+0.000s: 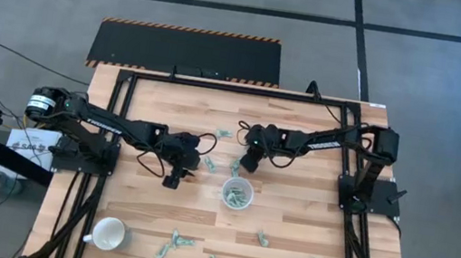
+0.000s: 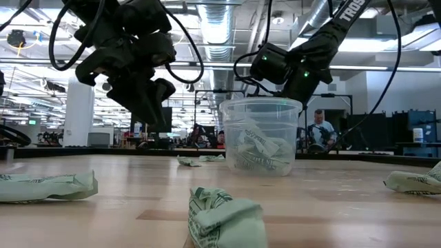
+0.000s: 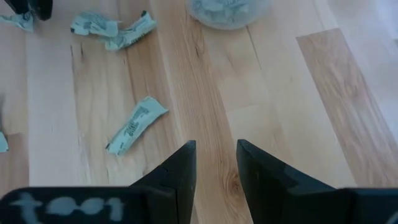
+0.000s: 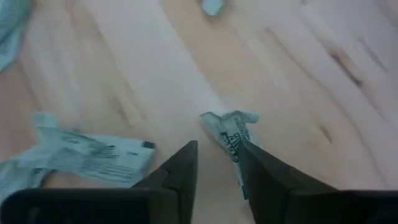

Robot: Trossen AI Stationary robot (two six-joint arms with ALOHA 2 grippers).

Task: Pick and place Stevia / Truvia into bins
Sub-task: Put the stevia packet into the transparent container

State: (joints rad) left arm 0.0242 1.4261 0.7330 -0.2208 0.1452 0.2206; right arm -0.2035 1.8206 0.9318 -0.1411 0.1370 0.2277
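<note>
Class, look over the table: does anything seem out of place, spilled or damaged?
Yes. Crumpled sachets lie scattered over the table while only some sit inside the clear cup. The white mug stands apart near the edge.

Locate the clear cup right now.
High view: the clear cup stands mid-table, between the arms, just in front of the right end effector, with sachets inside.

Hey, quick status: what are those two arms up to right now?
Right tool low over a sachet, empty. Left tool empty, open. Cup part-filled. Nothing in the way.
</note>
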